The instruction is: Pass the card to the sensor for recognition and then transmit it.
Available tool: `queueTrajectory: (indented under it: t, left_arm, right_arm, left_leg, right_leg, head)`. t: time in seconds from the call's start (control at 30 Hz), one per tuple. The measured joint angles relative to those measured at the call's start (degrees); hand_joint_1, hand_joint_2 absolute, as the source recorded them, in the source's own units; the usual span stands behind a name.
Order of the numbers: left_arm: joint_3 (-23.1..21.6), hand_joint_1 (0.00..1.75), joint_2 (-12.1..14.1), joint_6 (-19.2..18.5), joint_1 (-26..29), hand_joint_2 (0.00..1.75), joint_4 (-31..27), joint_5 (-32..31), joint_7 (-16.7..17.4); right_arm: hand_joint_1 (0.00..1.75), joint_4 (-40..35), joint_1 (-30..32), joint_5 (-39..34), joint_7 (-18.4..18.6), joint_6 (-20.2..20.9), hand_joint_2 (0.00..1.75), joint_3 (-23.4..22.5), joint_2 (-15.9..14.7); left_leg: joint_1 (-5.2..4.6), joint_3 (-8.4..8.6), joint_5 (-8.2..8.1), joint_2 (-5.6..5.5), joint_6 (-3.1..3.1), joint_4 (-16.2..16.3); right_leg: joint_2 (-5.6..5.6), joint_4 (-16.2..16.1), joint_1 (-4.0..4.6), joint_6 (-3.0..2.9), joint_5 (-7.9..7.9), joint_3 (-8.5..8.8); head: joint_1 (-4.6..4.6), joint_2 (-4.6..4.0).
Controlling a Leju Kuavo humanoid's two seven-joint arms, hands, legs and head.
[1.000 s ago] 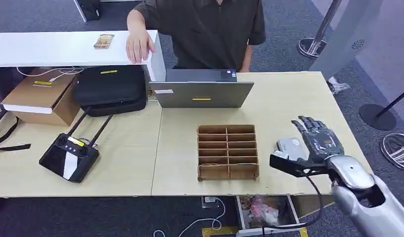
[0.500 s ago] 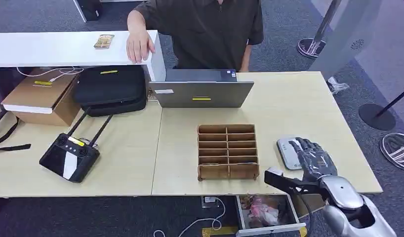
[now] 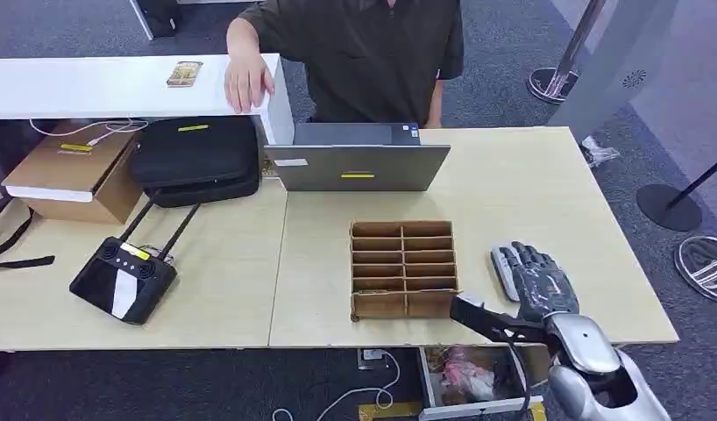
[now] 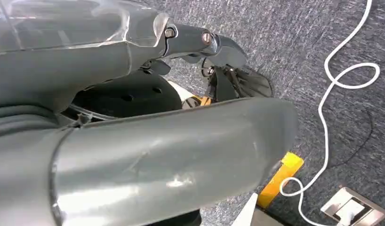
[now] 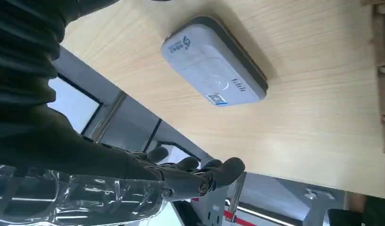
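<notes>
The right hand (image 3: 537,282) hangs flat over the grey card reader (image 5: 214,60), which lies on the wooden table (image 3: 530,189) just beside the brown slotted card holder (image 3: 404,268). Its fingers lie stretched out and slightly apart, the thumb stuck out toward the holder; no card can be made out in it, and from the right wrist view the reader's top is bare. The card itself I cannot find; the holder's slots are too small to tell whether 1 sits inside.

The left hand (image 4: 148,141) hangs beside the body over grey carpet and a white cable (image 4: 339,99); whether its fingers are parted or curled I cannot tell.

To do this step well, a card should probably be pinched by 1 edge from the holder, then laid flat over the reader's printed mark and held steady.

A person (image 3: 364,53) stands behind the laptop (image 3: 359,165).
</notes>
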Motion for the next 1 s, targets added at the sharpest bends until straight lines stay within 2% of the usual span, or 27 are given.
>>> queueTrajectory:
  t: [0.2,0.5,0.73,1.0]
  left_arm:
    - [0.0,0.00,-0.1,0.5,0.0,0.00,-0.2,-0.6,0.1]
    - [0.0,0.00,-0.3,0.7,-0.1,0.00,-0.4,-2.3,0.3]
    - [0.0,0.00,-0.3,1.0,-0.3,0.00,-0.5,-3.0,0.8]
    - [0.0,0.00,-0.3,1.0,-0.3,0.00,-0.5,-3.0,0.8]
  right_arm:
    - [0.00,2.5,-2.1,4.5,2.6,-1.2,1.75,0.4,5.1]
    - [0.00,6.4,-4.2,7.7,3.5,-2.7,1.75,0.8,11.0]
    - [0.00,7.4,-4.1,9.5,4.1,-3.0,1.75,0.4,13.2]
    - [0.00,7.9,-4.1,9.6,4.1,-3.0,1.75,0.0,14.3]
  left_leg:
    - [0.00,0.02,0.01,0.05,-0.02,0.0]
    - [0.00,0.02,0.02,0.03,-0.02,0.0]
    - [0.00,0.02,0.02,0.04,-0.02,0.0]
    - [0.00,0.03,0.02,0.04,-0.02,0.0]
  right_leg:
    - [0.04,0.0,0.00,0.00,0.00,-0.01]
    - [0.03,0.0,0.00,0.00,0.00,-0.01]
    - [0.03,0.0,-0.01,0.00,0.00,-0.01]
    - [0.03,0.0,-0.01,0.00,0.00,-0.01]
  head:
    - [0.00,0.00]
    - [-0.02,0.00]
    - [-0.02,0.00]
    - [-0.02,0.00]
